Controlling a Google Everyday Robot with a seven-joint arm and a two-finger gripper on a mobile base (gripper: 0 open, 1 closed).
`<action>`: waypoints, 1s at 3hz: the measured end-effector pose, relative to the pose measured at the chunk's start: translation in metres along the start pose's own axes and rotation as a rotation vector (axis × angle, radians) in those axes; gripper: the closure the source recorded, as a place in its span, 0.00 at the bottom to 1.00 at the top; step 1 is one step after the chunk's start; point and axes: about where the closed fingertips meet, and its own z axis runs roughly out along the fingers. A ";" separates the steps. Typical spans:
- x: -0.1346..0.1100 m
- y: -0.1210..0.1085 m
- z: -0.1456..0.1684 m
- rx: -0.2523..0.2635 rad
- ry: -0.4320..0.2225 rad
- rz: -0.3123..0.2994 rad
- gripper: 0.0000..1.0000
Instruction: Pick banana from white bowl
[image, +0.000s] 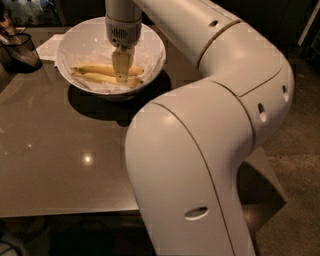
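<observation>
While set on far left of table (75, 165), bowl (156, 50) lined with crumpled paper (82, 47), holding two bananas side by side. Banana (92, 69) farther back, long axis left-right, beside paler banana (100, 78). Arm (225, 100) arched over from right, gripper (121, 79) pointing straight down onto bananas' middle; grip state cannot tell. Basket (20, 50) left of bowl.

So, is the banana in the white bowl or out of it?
In. The banana lies flat inside the white bowl, with the tool low over it.
</observation>
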 end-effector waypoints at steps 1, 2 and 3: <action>-0.002 0.000 0.004 -0.001 0.008 -0.010 0.46; -0.004 0.001 0.009 -0.008 0.009 -0.023 0.47; -0.005 0.001 0.015 -0.020 0.005 -0.034 0.47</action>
